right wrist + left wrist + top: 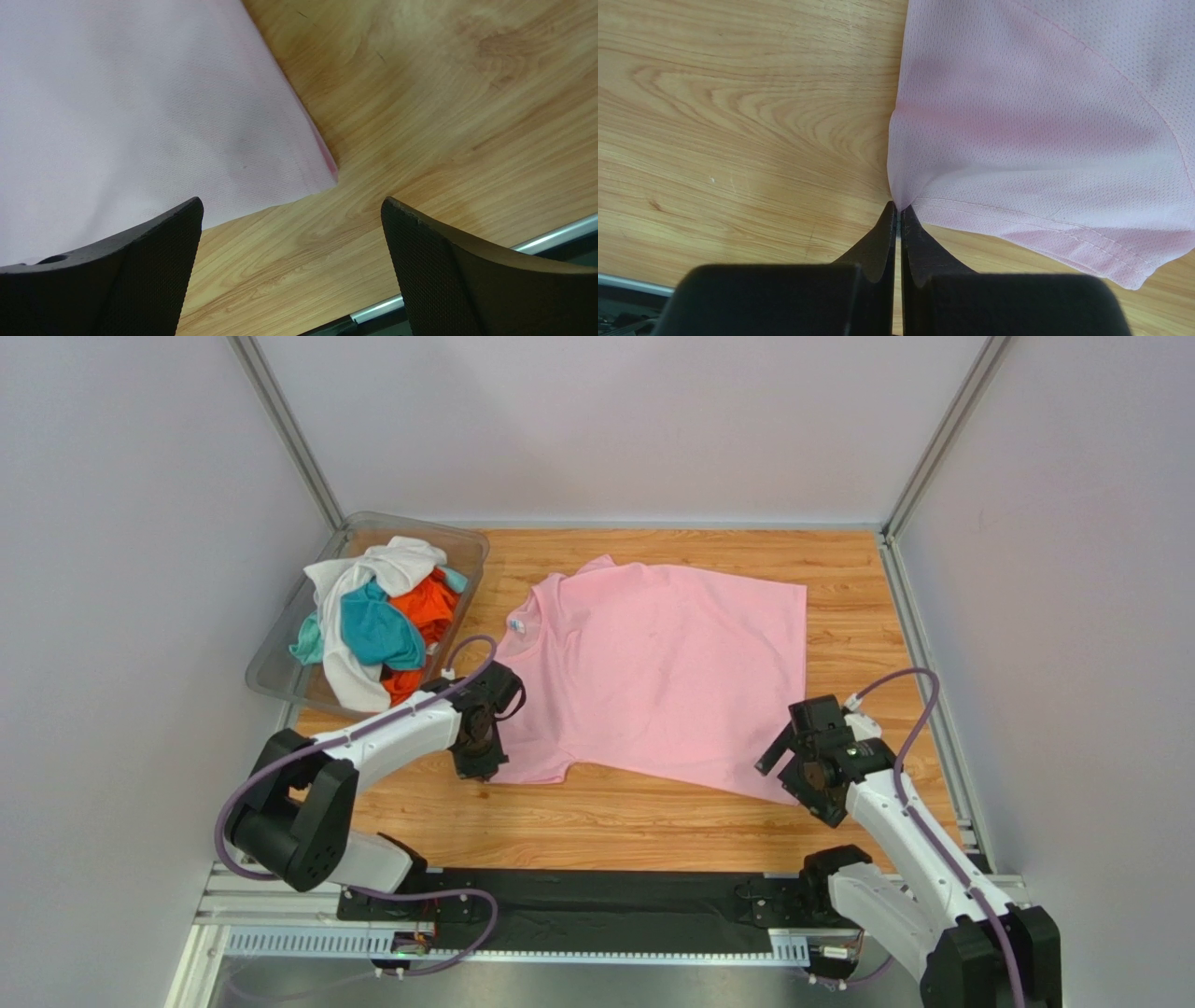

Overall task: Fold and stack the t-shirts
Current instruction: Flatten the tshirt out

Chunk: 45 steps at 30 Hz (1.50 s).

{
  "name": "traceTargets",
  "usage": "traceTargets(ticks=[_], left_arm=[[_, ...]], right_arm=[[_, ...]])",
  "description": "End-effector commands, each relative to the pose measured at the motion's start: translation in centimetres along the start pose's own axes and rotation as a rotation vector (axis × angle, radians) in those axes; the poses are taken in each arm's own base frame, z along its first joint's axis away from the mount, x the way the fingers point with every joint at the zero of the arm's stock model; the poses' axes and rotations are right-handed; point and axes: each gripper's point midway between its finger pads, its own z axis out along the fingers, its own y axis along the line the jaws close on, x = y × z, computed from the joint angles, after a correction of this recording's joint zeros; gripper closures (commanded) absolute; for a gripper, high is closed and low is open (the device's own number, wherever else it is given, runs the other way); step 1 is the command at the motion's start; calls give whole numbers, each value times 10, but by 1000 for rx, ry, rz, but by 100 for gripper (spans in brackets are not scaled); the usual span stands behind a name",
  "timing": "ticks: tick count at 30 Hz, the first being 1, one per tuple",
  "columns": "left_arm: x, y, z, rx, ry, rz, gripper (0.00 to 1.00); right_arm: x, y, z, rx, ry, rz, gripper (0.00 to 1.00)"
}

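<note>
A light pink t-shirt (pixel 659 665) lies spread flat on the wooden table. My left gripper (pixel 477 760) is at its near left sleeve. In the left wrist view the gripper (pixel 899 207) is shut on the edge of the pink cloth (pixel 1032 119). My right gripper (pixel 794 756) is open and empty by the shirt's near right corner. In the right wrist view the gripper (pixel 290 204) is over bare wood just in front of that corner (pixel 309 168). White (pixel 400 560), teal (pixel 376 627) and orange (pixel 425 602) shirts lie crumpled in a bin.
The clear plastic bin (pixel 474 560) stands at the back left of the table, close to my left arm. Grey walls close in the table on three sides. A metal rail (pixel 554 238) runs along the near edge.
</note>
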Motion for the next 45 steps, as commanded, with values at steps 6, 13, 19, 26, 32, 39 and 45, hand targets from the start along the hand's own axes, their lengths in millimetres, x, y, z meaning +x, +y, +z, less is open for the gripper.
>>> traceTargets(ticks=[6,13,19,26,32,39,45], left_arm=[[-3,0,3,28,-27,17,100],[-1,-2,6,38,-16,30,100],[1,-3,7,43,-9,29,100],[2,-3,9,37,-2,39,100],[1,-4,10,34,3,41,100],[-6,-10,3,54,-9,46,100],[-48,-29,-47,135,-134,22,100]], right_arm=[[8,-3,8,4,20,129,13],[15,2,13,-25,48,134,39],[19,-6,20,11,54,119,49],[11,-8,27,48,24,94,49],[12,-6,34,52,35,70,65],[-3,11,30,-26,-9,16,94],[-57,44,-21,-160,-176,-40,100]])
